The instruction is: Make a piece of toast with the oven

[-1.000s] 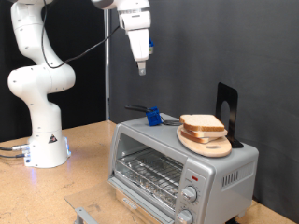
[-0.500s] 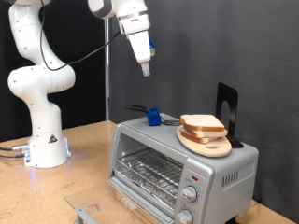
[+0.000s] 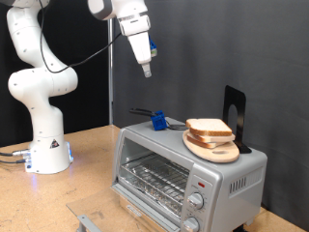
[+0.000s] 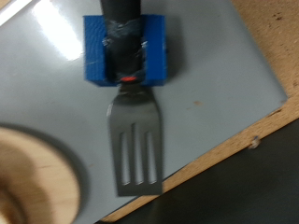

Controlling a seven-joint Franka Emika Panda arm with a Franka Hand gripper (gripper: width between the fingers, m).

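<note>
**Robot arm poised high above toaster oven, bread waiting on top**

Two squarish slices of pale tan bread [image 3: 209, 128] rest on a round light-wood board [image 3: 214, 147] atop the boxy silver-grey toaster oven [image 3: 183, 174], which sits on the wooden bench [image 3: 87, 179] with its glass door open. The pincer [image 3: 146, 71] hangs at 11 o'clock from the bread, well apart and holding nothing; whether it is open cannot be told. Both views show the slotted dark spatula [image 4: 135, 140] in its blue block holder [image 4: 126, 49], placed ready for lifting.

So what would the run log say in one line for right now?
gripper: raised above oven, holding nothing | toast: on board atop oven | spatula: below wrist camera | oven door: open
</note>
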